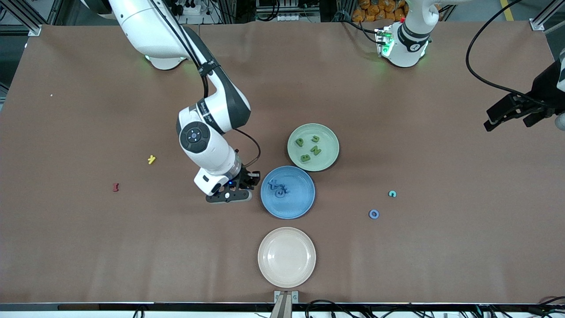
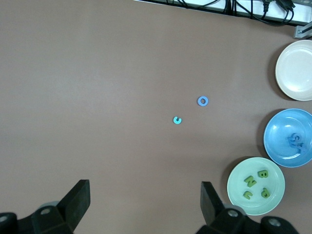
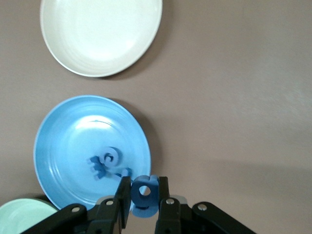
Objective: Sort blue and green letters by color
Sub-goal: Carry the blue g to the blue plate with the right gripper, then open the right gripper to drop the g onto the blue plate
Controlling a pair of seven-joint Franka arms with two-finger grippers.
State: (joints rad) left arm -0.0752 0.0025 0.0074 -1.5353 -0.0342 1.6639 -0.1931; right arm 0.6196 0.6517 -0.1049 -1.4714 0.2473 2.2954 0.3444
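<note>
- Here the right arm reaches from its base down to the middle of the counter (image 1: 88, 247), wrist bent down, and its right claw (image 3: 145, 195) hangs low at the rim of the blue plate (image 1: 304, 203) on the side toward the right arm's end, clamped on a blue letter (image 3: 145, 191) with a round hole.
- The left arm waits raised over its own end of the counter; the left claw (image 2: 145, 200) stands wide apart and holds nothing.
- Three plates sit in the middle: a green plate (image 1: 329, 157), the blue one nearer the front camera, and a cream plate (image 1: 287, 257) by the front edge, bare.
- Four green letters (image 1: 310, 147) lie in the green plate: P, U, N, B.
- A small heap of blue letters (image 1: 279, 188) lies in the blue plate; their count is unclear.
- Four pieces lie loose: a blue ring (image 1: 374, 214) and a teal C-shape (image 1: 392, 193) toward the left arm's end, a yellow letter (image 1: 152, 159) and a dark red letter (image 1: 116, 187) toward the right arm's end.
</note>
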